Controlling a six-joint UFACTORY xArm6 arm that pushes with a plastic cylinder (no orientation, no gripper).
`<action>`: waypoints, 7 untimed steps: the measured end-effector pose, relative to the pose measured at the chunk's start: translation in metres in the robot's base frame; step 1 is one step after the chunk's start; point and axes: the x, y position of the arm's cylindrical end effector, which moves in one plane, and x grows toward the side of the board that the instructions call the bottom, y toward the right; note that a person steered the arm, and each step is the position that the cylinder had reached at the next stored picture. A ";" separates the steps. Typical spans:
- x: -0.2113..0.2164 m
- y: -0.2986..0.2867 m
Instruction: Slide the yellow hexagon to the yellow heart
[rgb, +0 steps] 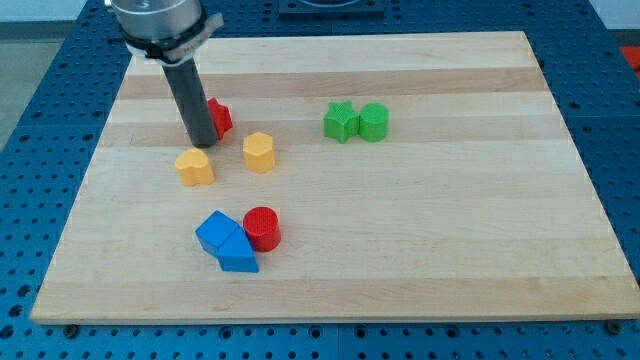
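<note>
The yellow hexagon (259, 152) stands left of the board's middle. The yellow heart (195, 167) lies a short gap to its left and slightly lower. My tip (201, 144) is just above the yellow heart, at its top edge, and left of the yellow hexagon. The rod hides part of a red block (219, 117) that sits right behind it.
A green star (340, 122) and a green cylinder (373, 122) touch each other toward the view's top, right of centre. A red cylinder (263, 228), a blue cube (217, 232) and a blue triangular block (238, 257) cluster at the lower left. The wooden board (450, 230) ends at blue pegboard.
</note>
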 end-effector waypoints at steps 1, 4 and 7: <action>-0.007 0.009; -0.004 0.085; 0.032 0.061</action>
